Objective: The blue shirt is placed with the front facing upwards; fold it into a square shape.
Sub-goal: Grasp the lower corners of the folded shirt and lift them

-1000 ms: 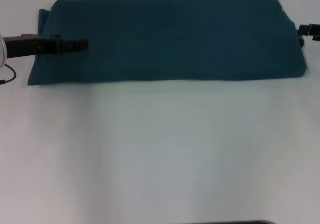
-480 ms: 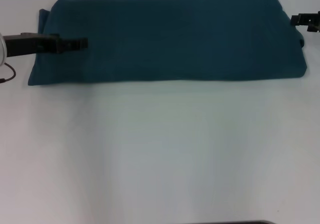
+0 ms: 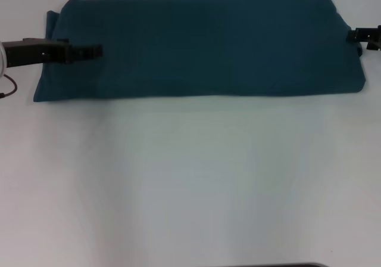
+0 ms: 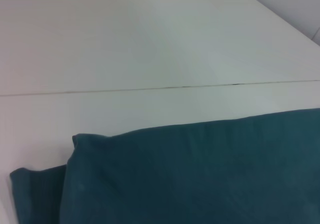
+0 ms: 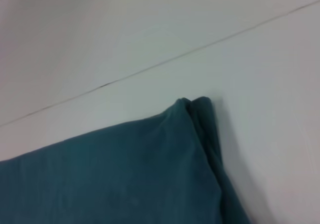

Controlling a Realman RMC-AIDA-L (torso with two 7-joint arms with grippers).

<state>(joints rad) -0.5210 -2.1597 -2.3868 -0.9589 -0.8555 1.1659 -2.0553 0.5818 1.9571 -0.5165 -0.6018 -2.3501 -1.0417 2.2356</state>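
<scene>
Now I see dark teal-blue cotton shirt (image 3: pixel 202 43) as long band on white worktop (image 3: pixel 190 183). Left end effector (image 3: pixel 95 51) over left end, right end effector (image 3: pixel 357 34) at right edge; cannot tell fingers of either. Risk, I judge: pinch takes top layer only, fold opens.

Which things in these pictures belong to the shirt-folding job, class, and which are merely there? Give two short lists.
Part of the job:
- the blue shirt, already folded into a long band
- the left gripper, over the band's left end
- the right gripper, at the band's right edge

Merely there:
- the white table
- a dark seam across the table
</scene>
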